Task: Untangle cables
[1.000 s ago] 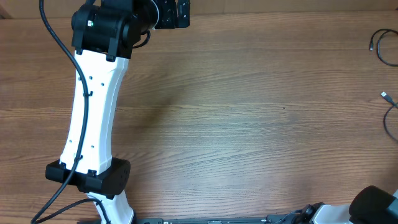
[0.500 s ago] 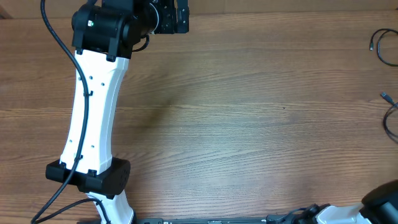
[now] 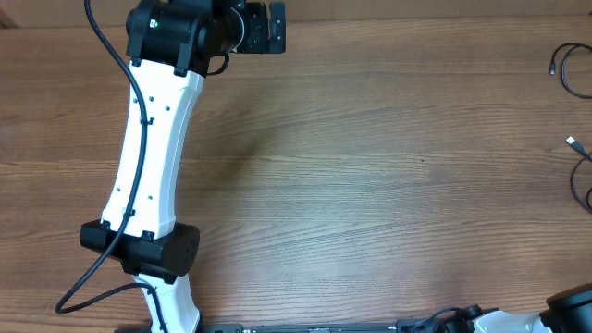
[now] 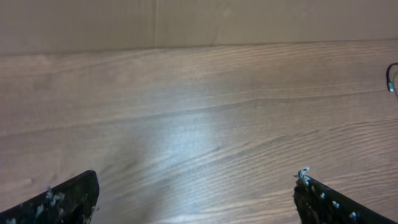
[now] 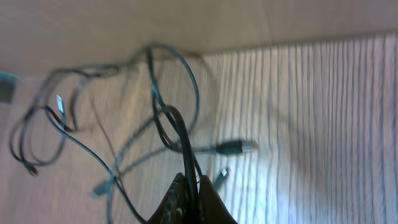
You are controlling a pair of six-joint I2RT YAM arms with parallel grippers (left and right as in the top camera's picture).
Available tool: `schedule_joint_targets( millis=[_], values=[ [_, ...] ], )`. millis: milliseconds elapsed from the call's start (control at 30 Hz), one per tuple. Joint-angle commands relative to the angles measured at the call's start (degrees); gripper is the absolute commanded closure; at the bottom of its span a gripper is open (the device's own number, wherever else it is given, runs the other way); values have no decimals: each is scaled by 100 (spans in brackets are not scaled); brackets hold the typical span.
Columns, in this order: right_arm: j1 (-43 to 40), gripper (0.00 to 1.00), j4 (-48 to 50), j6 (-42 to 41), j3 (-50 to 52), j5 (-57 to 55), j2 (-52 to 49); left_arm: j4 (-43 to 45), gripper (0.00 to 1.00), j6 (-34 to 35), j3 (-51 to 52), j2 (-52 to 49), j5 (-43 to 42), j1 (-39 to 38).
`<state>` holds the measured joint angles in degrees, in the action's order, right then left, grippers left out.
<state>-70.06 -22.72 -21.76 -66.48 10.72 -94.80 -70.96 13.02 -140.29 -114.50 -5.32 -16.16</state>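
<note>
**While One Loop Is Pinched**

Over the brown wood-grain table (image 4: 186,112), the left gripper (image 4: 196,190) is spread wide, holding nothing. Toward the right edge lie the thin black tangled cables (image 5: 182,134); the right gripper (image 5: 188,182) is clamped on one loop.

The table (image 4: 199,124) is brown wood grain, smooth and mostly matt, with a pale soft sheen on the stretch between and ahead of the left gripper (image 4: 198,180) fingers (image 4: 74,198). Those fingers are black and rough-looking, flecked with pale specks. The right gripper (image 5: 189,186) fingers (image 5: 177,200) look dark and dull. Above them the cables (image 5: 184,138) have thin, smooth black jackets, faintly glossy. One plug (image 5: 239,147), up to their right, ends in bright metal. The left arm (image 3: 153,157) shell is smooth white plastic, its joints matt black.
</note>
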Motion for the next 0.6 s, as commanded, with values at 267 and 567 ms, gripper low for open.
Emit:
schedule_joint_targets(
  millis=[267,567],
  values=[
    [599,96,911,227,693,-52,-605,42,0,-275,-39,-13,-44,-37],
    [1222,0,1432,227,693,308,-1071,-87,0,-280,-39,-13,-42,-37]
  ],
)
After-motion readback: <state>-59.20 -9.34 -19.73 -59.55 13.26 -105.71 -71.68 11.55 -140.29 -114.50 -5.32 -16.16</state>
